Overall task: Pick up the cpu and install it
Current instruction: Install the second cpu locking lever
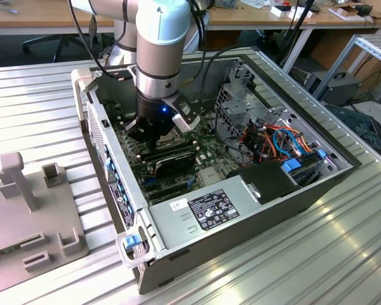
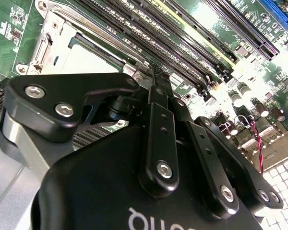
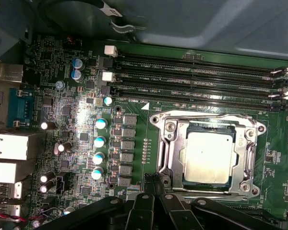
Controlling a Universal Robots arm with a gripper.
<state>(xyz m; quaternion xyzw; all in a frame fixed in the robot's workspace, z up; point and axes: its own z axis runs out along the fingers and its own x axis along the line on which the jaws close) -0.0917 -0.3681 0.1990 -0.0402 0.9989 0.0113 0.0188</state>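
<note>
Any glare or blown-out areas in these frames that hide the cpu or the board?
In the first wrist view, glare brightens the cpu seated in its socket frame, but its outline stays clear. In the second wrist view, bright patches wash out the motherboard, and the hand blocks much of the socket. In the exterior view, reflections streak the ribbed metal table.

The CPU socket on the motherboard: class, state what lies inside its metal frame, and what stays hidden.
Inside the socket frame lies the cpu, its pale metallic face up, level within the dark surround. The contacts beneath the chip are covered. The claw hovers beside the frame's edge.
</note>
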